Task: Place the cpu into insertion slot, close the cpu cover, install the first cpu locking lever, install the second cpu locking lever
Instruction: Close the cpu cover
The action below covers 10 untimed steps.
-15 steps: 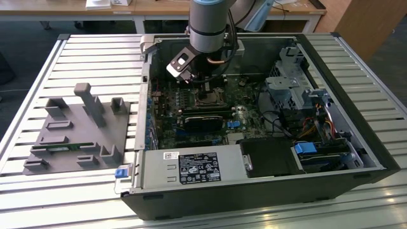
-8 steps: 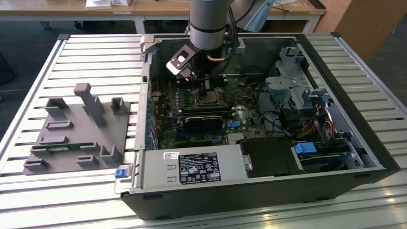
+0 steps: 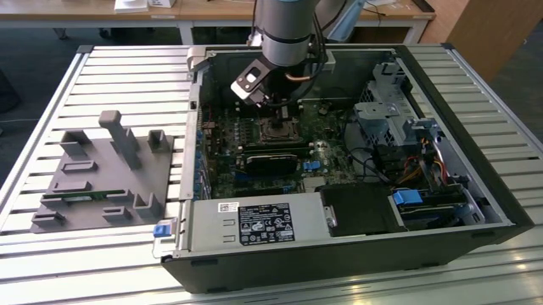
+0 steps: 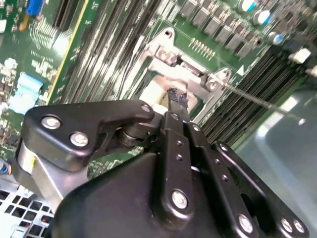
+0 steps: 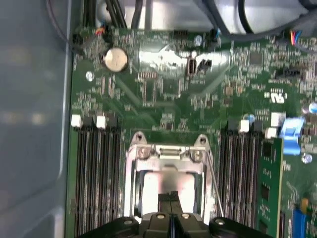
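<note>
While the gripper [image 5: 171, 197] has its two black fingers pressed together with nothing between them, their tip sits on or just above the pale, smooth metal top of the cpu [image 5: 148, 191]. The chip lies flat in the insertion slot [image 3: 276, 131] on the far part of the green motherboard [image 5: 163, 99], framed by the thin silver cpu cover [image 5: 166, 154]. The risk, I judge, is a slip: a hard tip on slick metal could skid, scratching the chip or jarring the cover, since the thin wire locking lever [image 5: 214, 183] beside the slot looks unlatched.

memory slots [image 5: 96, 183] flanking cpu cover [image 5: 171, 161], thin lever [image 5: 213, 181] just beside
</note>
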Tool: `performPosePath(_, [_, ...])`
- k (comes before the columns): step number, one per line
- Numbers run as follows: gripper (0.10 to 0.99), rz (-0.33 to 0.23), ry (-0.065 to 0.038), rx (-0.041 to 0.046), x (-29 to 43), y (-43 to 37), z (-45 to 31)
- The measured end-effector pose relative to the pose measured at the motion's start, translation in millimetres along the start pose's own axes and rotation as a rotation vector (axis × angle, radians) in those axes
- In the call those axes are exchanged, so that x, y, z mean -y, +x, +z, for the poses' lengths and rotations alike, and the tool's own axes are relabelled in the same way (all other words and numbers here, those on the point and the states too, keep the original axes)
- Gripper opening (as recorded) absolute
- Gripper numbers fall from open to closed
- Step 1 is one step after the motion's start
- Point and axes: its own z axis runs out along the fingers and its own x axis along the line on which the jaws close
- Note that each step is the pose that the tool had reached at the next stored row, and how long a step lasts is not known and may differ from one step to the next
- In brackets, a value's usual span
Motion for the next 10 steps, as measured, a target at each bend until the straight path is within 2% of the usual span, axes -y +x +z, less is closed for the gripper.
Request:
performPosePath(5, [0.106, 0.000, 0.000, -0.0001, -4.7, -0.1, 0.0])
performPosePath(10, [0.106, 0.000, 0.000, -0.0002, -5.7, -0.1, 0.0])
